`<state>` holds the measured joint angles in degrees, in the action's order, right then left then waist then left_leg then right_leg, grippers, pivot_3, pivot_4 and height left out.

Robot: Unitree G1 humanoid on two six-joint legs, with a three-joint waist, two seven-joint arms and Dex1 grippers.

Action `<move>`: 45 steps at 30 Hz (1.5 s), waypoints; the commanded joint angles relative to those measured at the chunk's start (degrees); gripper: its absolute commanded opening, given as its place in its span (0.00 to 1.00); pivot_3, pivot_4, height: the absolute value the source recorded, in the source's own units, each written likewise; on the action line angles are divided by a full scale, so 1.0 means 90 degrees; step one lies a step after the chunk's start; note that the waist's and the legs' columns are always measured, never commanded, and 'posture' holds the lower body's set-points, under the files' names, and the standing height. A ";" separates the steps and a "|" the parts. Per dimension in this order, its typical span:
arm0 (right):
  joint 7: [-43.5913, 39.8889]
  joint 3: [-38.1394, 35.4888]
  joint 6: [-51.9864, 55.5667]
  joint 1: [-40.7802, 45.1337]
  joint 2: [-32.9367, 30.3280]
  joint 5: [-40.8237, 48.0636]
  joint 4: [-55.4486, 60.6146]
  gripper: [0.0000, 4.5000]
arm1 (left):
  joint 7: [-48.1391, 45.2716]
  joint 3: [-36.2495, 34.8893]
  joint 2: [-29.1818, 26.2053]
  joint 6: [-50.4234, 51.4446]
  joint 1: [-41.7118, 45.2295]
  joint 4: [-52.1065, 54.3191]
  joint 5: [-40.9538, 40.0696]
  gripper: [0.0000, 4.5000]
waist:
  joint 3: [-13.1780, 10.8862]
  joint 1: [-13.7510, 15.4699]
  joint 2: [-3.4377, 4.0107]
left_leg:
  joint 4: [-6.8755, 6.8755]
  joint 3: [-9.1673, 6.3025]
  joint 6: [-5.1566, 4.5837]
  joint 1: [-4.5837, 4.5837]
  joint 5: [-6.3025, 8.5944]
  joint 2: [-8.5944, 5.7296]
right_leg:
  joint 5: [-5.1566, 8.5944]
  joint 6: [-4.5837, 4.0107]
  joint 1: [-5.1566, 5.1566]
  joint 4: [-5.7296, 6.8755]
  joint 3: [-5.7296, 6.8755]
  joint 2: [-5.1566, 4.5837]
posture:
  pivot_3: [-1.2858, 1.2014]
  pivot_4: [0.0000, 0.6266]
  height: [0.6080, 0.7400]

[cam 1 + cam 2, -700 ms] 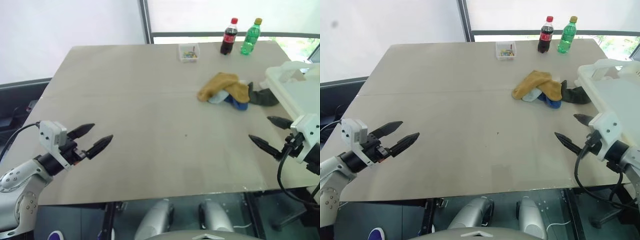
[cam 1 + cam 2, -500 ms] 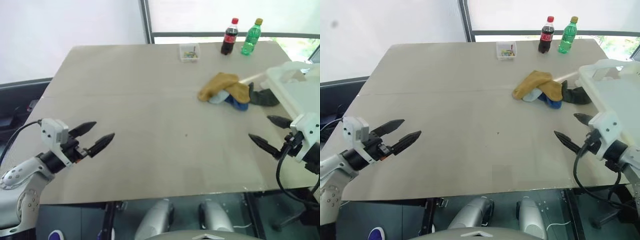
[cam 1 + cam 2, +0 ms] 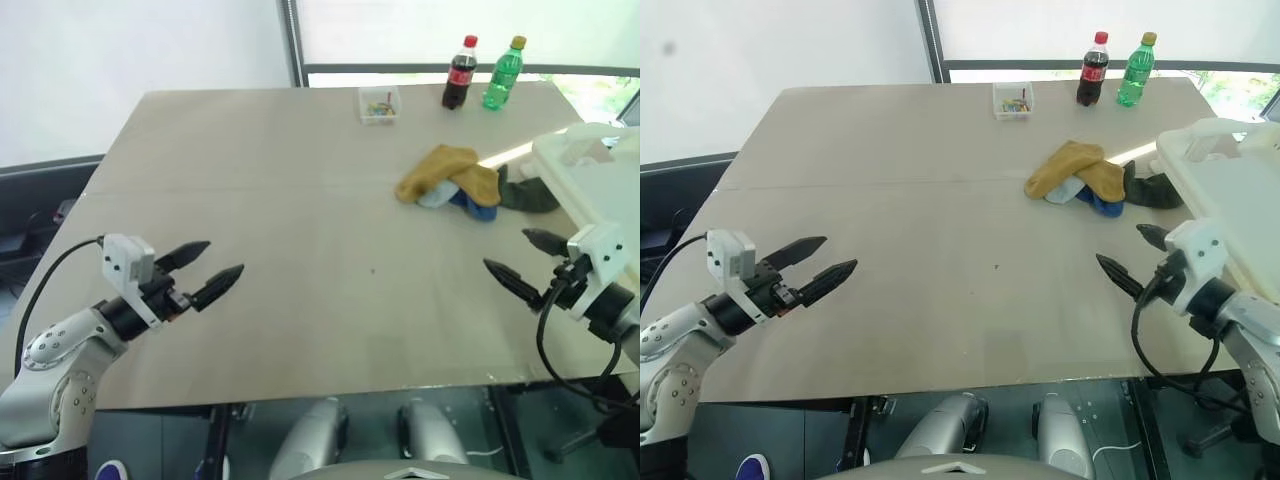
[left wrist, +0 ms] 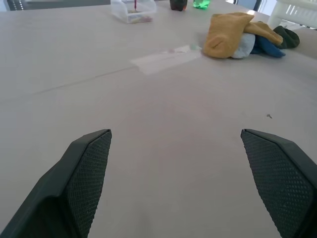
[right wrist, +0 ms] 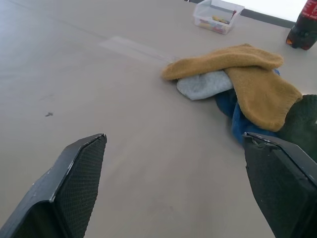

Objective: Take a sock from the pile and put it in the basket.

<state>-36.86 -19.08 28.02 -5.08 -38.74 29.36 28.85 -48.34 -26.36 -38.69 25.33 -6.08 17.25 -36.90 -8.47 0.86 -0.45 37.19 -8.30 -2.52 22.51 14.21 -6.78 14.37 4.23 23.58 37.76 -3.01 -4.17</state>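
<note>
Bottles point(image 3: 483, 73) and clear box point(image 3: 378, 105) beyond pile point(image 3: 462, 180)

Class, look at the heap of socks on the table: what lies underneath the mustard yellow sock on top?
Under the mustard yellow sock a pale grey-white sock and a royal blue sock stick out, with a dark sock beside them. How far they extend underneath is covered.

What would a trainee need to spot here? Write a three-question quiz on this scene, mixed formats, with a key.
1. True or false: the right gripper is holding a sock.
2. Which sock lies on top of the pile? A mustard yellow, B royal blue, C dark grey-green.
3. Fill in: the basket stands on the robot's ___ side.

Key: 1 false, both it and the left gripper are open and empty. 2 A. 3 right.
</note>
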 commanded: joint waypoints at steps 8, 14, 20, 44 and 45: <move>0.0768 0.0752 0.0217 0.0654 0.0337 -0.0553 0.0141 1.00 | -0.0067 -0.0069 -0.0101 -0.0167 -0.0001 0.0158 0.0002 0.98 | -0.0001 -0.0016 0.0002 | -0.0001 0.0000 0.0003 -0.0002 0.0001 0.0001 | 0.0000 0.0000 0.0001 0.0002 -0.0001 0.0002 | 0.52 0.24 1.00; 0.1086 0.1584 0.0252 0.1861 0.0804 -0.0999 -0.0738 1.00 | -0.0119 0.0193 -0.0094 -0.0232 0.0139 0.0153 0.0116 0.98 | -0.0001 -0.0024 0.0002 | -0.0001 0.0000 0.0003 -0.0001 -0.0002 0.0000 | -0.0001 -0.0001 0.0003 0.0000 0.0000 0.0002 | 0.52 0.24 1.00; 0.1411 0.2374 -0.0013 0.3232 0.1536 -0.1794 -0.2283 1.00 | -0.0196 0.0374 -0.0042 -0.0139 0.0509 0.0223 -0.0133 0.98 | -0.0002 -0.0040 0.0003 | -0.0007 0.0002 0.0028 0.0000 -0.0018 0.0000 | -0.0003 -0.0006 0.0016 0.0005 -0.0002 0.0006 | 0.52 0.24 1.00; 0.2524 0.1751 -0.0683 0.5998 0.3459 -0.2040 -0.6513 1.00 | 0.0006 0.0193 -0.0122 -0.0069 0.0408 0.0496 -0.0234 0.98 | -0.0006 -0.0354 0.0009 | -0.0019 0.0005 0.0031 0.0012 -0.0020 -0.0001 | -0.0007 -0.0013 0.0043 0.0009 -0.0010 0.0014 | 0.52 0.24 1.00; 0.2503 0.1739 -0.0568 0.5979 0.3459 -0.2012 -0.6395 1.00 | 0.0002 0.0216 -0.0124 -0.0106 0.0381 0.0535 -0.0195 0.98 | -0.0006 -0.0356 0.0009 | -0.0019 0.0005 0.0031 0.0012 -0.0020 -0.0001 | -0.0007 -0.0013 0.0043 0.0011 -0.0011 0.0014 | 0.52 0.24 1.00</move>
<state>-14.08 -2.38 21.31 47.62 -7.66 9.84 -33.29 -48.46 -22.66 -38.97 25.52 -2.46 19.57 -38.46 -8.53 -2.34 -0.37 37.01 -8.26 -2.24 22.62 14.04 -6.79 14.30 4.11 23.97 37.86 -3.11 -4.05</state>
